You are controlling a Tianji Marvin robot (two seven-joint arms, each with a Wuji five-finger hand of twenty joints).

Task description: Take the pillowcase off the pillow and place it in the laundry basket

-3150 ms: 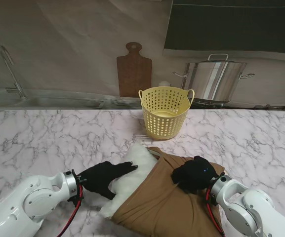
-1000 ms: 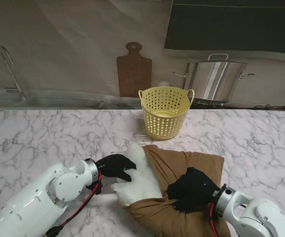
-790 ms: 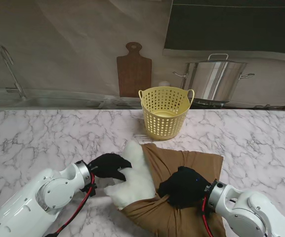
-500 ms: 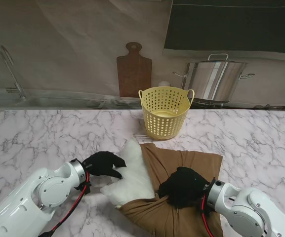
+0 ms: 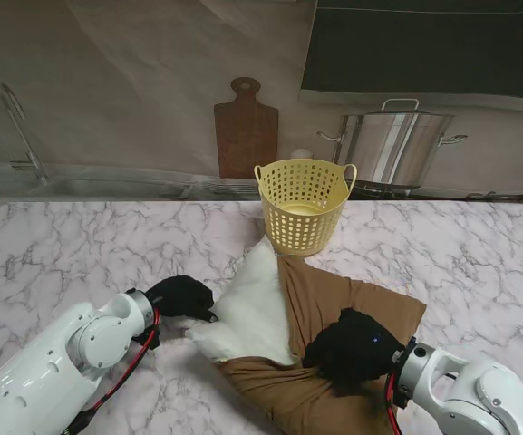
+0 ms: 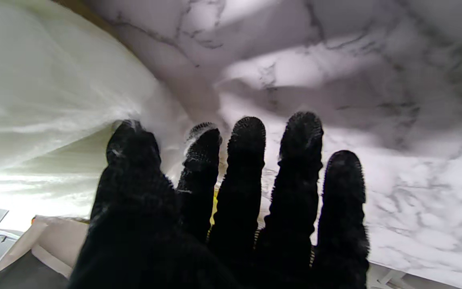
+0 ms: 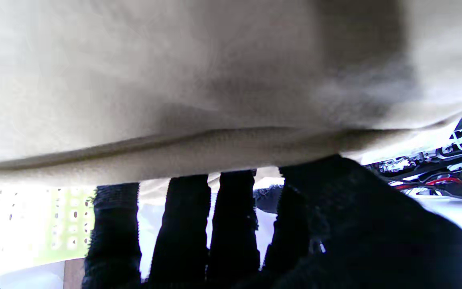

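Nearest me, toward the counter's front edge, the right hand point(image 5: 350, 350) sits clamped on the brown pillowcase point(image 5: 329, 313); the right wrist view shows a fold of the cloth lying across the fingers point(image 7: 183, 224), so I read it as gripping the fabric. Left of it, the left hand point(image 5: 181, 297) rests at the near corner of the white pillow point(image 5: 252, 304); its wrist view shows the thumb against the white stuffing and the other fingers spread over bare marble, so whether it truly pinches the pillow I cannot tell. About half the pillow sticks out of the case mouth, its far tip pointing at the yellow laundry basket point(image 5: 304, 207), which stands farther back at mid-counter, just beyond the pillow. Step in hand, by my judgement: the stripping itself, roughly midway. Next move calls for the two hands to pull apart, case toward the right front corner, pillow held back, until the case comes free.
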